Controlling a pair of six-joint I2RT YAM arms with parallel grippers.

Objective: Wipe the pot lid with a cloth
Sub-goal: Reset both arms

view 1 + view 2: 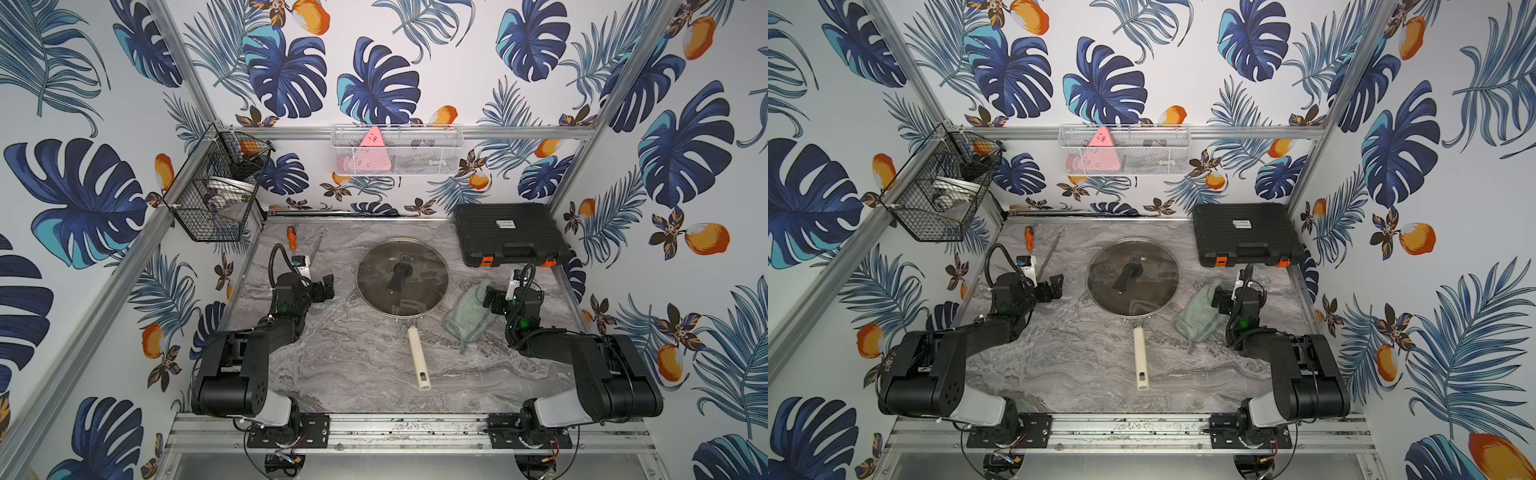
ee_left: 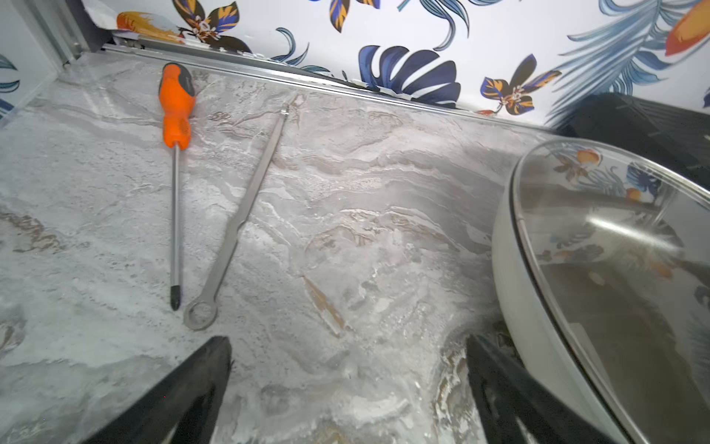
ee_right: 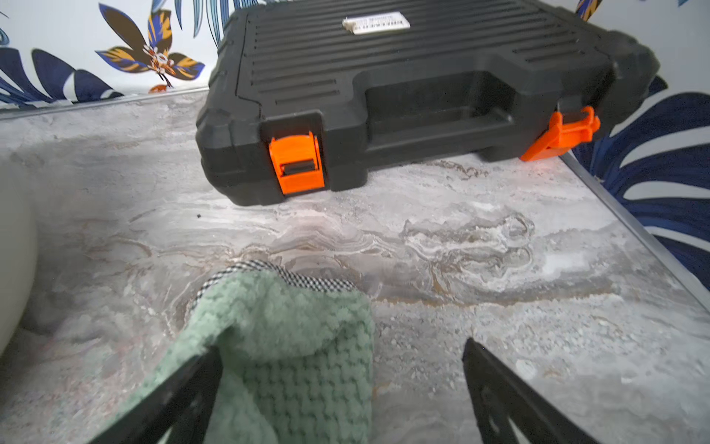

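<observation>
The pot lid [image 1: 424, 286] [image 1: 1154, 286], clear glass with a black handle, lies on the pan in the middle of the marble table; its edge shows in the left wrist view [image 2: 614, 250]. The mint-green cloth [image 1: 469, 318] [image 1: 1198, 318] lies crumpled just right of the lid. My right gripper [image 1: 492, 299] [image 1: 1221, 301] [image 3: 342, 348] is open at the cloth's right edge, and a raised fold of the cloth [image 3: 292, 346] sits between its fingers against one of them. My left gripper [image 1: 322, 289] [image 1: 1054, 286] [image 2: 347, 342] hangs open and empty left of the lid.
The pan's cream handle [image 1: 417, 357] points toward the front. A black tool case [image 1: 509, 232] sits back right. An orange screwdriver [image 2: 176, 103] and a wrench [image 2: 238, 219] lie back left. A black wire basket [image 1: 216, 183] and a white mesh basket [image 1: 440, 149] hang on the walls.
</observation>
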